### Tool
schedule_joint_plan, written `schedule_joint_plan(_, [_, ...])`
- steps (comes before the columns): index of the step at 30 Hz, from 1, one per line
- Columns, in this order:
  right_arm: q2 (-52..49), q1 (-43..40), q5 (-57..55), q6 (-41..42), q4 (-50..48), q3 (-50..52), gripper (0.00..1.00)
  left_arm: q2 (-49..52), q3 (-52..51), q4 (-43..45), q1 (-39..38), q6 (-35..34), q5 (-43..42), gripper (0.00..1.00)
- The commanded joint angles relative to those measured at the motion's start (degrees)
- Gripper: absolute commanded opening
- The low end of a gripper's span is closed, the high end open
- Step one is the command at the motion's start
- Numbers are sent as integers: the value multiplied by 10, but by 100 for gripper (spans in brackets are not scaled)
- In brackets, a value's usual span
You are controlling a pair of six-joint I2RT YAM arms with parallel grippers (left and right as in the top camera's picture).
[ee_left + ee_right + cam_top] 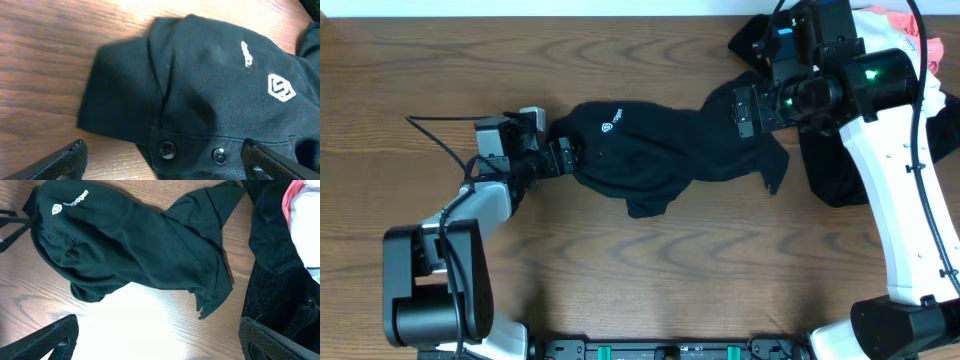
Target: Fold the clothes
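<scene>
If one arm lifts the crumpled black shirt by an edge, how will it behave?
The black shirt lies bunched in soft wrinkles, so it would probably droop and hang floppy. Its trailing corner lies thin and flat, suggesting it is light. Pushed across the wooden table, it would likely bunch up rather than slide whole.

The crumpled black fabric shirt [640, 150] lies mid brown wooden counter [620, 270], between left claw [558, 157] and right claw [745, 110]; a heap of other clothes [902, 22] sits far right, behind.
</scene>
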State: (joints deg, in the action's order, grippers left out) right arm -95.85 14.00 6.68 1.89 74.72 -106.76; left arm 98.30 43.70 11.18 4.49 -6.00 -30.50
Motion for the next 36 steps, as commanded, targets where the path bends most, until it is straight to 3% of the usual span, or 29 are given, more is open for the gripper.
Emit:
schedule_joint_plan(1, [4,3,4,-9,-3,-3,99,6,11,10,0,-1,-27,98])
schedule_joint_plan(14, [4,3,4,-9,-4,-3,99,49,11,16,-27,-1,-36,99])
schedule_joint_plan(17, [4,3,4,-9,-4,-3,99,49,14,20,-27,-3,-41,81])
schedule_joint_plan(22, [4,3,4,-9,-6,-3,99,49,17,56,-32,-13,-77,41])
schedule_joint_plan(25, [4,3,4,-9,-6,-3,99,49,17,74,-36,-25,-79,6])
schedule_joint_plan(36, [4,3,4,-9,-6,-3,99,17,71,56,-2,-42,-66,6])
